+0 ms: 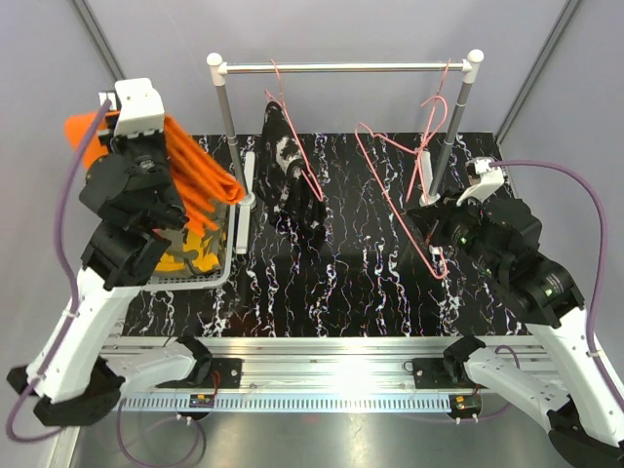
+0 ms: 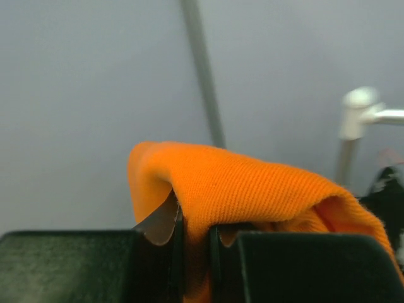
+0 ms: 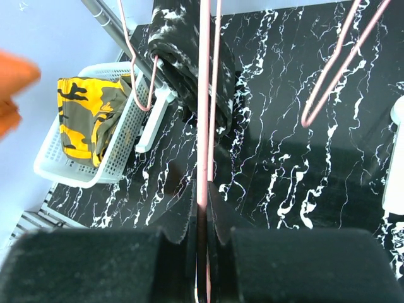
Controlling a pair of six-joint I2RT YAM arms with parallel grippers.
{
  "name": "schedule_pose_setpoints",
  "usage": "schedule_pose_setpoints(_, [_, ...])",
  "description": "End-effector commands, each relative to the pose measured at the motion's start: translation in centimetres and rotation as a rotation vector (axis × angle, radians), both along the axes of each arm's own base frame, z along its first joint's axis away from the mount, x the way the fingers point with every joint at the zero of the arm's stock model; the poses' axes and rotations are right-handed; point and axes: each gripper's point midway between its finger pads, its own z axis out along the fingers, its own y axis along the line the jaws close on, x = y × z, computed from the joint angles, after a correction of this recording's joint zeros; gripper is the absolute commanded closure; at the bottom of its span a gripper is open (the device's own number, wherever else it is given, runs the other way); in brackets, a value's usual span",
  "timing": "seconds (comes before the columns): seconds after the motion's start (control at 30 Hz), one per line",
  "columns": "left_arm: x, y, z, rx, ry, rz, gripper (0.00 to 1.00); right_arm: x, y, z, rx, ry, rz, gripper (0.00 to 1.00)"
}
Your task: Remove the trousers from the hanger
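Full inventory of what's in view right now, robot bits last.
orange trousers: 1, bright orange, pinched in the left tool, over the basket.
camouflage trousers: 1, yellow-orange and olive, in the basket.
black trousers: 1, black with white splashes, hung from the rail.
hangers: 3, pink wire; one carrying the black trousers, one bare at the rail's right end, one bare in the right tool.
basket: 1, white, table's left side.
rail: 1, silver, on two posts, back of table.
table: 1, black with white veins.
left tool: 1, black, shut on the orange trousers.
right tool: 1, black, shut on a hanger.
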Motion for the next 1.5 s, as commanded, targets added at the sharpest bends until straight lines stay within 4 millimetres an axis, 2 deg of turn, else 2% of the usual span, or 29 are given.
schedule_pose_setpoints(0.0, [0.6,4.0,-5.3,0.004,0.098,0.158,1.00,0.3,-0.4,3.6,0.028,-0.112,-0.016,1.00])
schedule_pose_setpoints(0.03, [1.1,4.6,-8.2,0.041,0.167,0.197,1.00,0.3,-0.2,3.9,0.034,-0.114,-0.006,1.00])
schedule_pose_setpoints(0.07, [0.5,6.9,-9.4,0.043,0.190,0.281,1.00,0.2,-0.1,4.1,0.038,-0.116,-0.002,1.00])
schedule_pose_setpoints(0.13, [0.1,8.6,-12.0,0.046,0.246,0.356,1.00,-0.1,0.2,4.5,0.048,-0.117,0.017,1.00])
schedule_pose_setpoints(0.17, [0.3,9.7,-14.7,0.070,0.311,0.396,1.00,-0.2,0.3,4.6,0.052,-0.118,0.024,1.00])
schedule_pose_setpoints(0.23, [0.9,10.3,-16.9,0.091,0.341,0.423,1.00,-0.5,0.5,5.1,0.067,-0.127,0.040,1.00])
schedule_pose_setpoints(0.27, [1.4,10.5,-18.8,0.109,0.379,0.432,1.00,-0.5,0.5,5.3,0.074,-0.131,0.044,1.00])
schedule_pose_setpoints(0.3, [2.9,10.1,-20.7,0.133,0.434,0.414,1.00,-0.8,0.6,5.5,0.081,-0.135,0.051,1.00])
schedule_pose_setpoints(0.37, [4.7,9.6,-22.9,0.166,0.520,0.400,1.00,-1.0,0.7,5.8,0.095,-0.140,0.063,1.00])
schedule_pose_setpoints(0.4, [6.6,9.0,-24.8,0.197,0.614,0.393,1.00,-1.3,0.6,6.0,0.103,-0.148,0.066,1.00])
schedule_pose_setpoints(0.47, [8.6,8.4,-25.8,0.215,0.671,0.384,1.00,-1.4,0.6,6.0,0.111,-0.148,0.067,1.00])
schedule_pose_setpoints(0.5, [9.5,8.0,-25.0,0.203,0.680,0.370,1.00,-1.5,0.6,5.8,0.111,-0.147,0.067,1.00])
schedule_pose_setpoints(0.53, [11.2,7.2,-26.3,0.207,0.721,0.328,1.00,-1.4,0.6,5.7,0.108,-0.145,0.067,1.00])
schedule_pose_setpoints(0.63, [13.8,5.9,-26.8,0.185,0.737,0.261,1.00,-1.5,0.5,5.4,0.098,-0.142,0.065,1.00])
schedule_pose_setpoints(0.73, [15.3,5.2,-27.1,0.179,0.762,0.225,1.00,-1.5,0.5,5.3,0.093,-0.147,0.067,1.00])
schedule_pose_setpoints(0.8, [16.1,4.4,-28.4,0.153,0.782,0.180,1.00,-1.4,0.5,5.0,0.088,-0.139,0.067,1.00])
schedule_pose_setpoints(0.83, [16.6,3.4,-29.0,0.119,0.782,0.105,1.00,-1.3,0.6,4.9,0.085,-0.140,0.068,1.00])
schedule_pose_setpoints(1.0, [17.5,2.5,-32.0,0.015,0.850,0.058,1.00,-0.9,0.9,4.6,0.080,-0.131,0.071,1.00])
schedule_pose_setpoints(1.03, [17.5,2.7,-32.4,-0.001,0.871,0.064,0.87,-0.8,0.9,4.5,0.078,-0.130,0.068,1.00])
schedule_pose_setpoints(1.07, [17.9,2.8,-31.6,-0.018,0.857,0.075,0.79,-0.8,0.9,4.6,0.077,-0.129,0.070,1.00])
schedule_pose_setpoints(1.1, [17.6,2.9,-31.9,-0.047,0.873,0.089,0.73,-0.8,0.9,4.7,0.077,-0.128,0.070,1.00])
schedule_pose_setpoints(1.17, [17.6,2.5,-30.9,-0.096,0.848,0.058,0.47,-0.7,0.7,4.8,0.059,-0.128,0.061,1.00])
schedule_pose_setpoints(1.2, [17.1,2.3,-28.9,-0.130,0.801,0.044,0.36,-0.5,0.4,5.1,0.042,-0.139,0.049,1.00])
schedule_pose_setpoints(1.23, [16.9,1.5,-27.9,-0.159,0.781,-0.013,0.17,-0.3,0.1,5.1,0.029,-0.138,0.034,1.00])
schedule_pose_setpoints(1.3, [16.2,0.4,-26.4,-0.190,0.742,-0.099,0.02,0.2,-0.4,5.3,-0.004,-0.147,0.004,1.00])
schedule_pose_setpoints(1.33, [14.8,-0.7,-23.6,-0.238,0.662,-0.180,0.01,0.6,-0.9,5.3,-0.019,-0.150,-0.028,1.00])
schedule_pose_setpoints(1.4, [13.8,-1.4,-21.5,-0.290,0.561,-0.237,0.01,1.0,-1.2,5.3,-0.039,-0.151,-0.048,1.00])
schedule_pose_setpoints(1.43, [12.6,-1.1,-20.8,-0.311,0.520,-0.247,0.01,1.1,-1.3,5.3,-0.044,-0.153,-0.053,1.00])
schedule_pose_setpoints(1.47, [12.2,-0.6,-20.7,-0.331,0.495,-0.235,0.01,1.2,-1.2,5.5,-0.042,-0.159,-0.052,1.00])
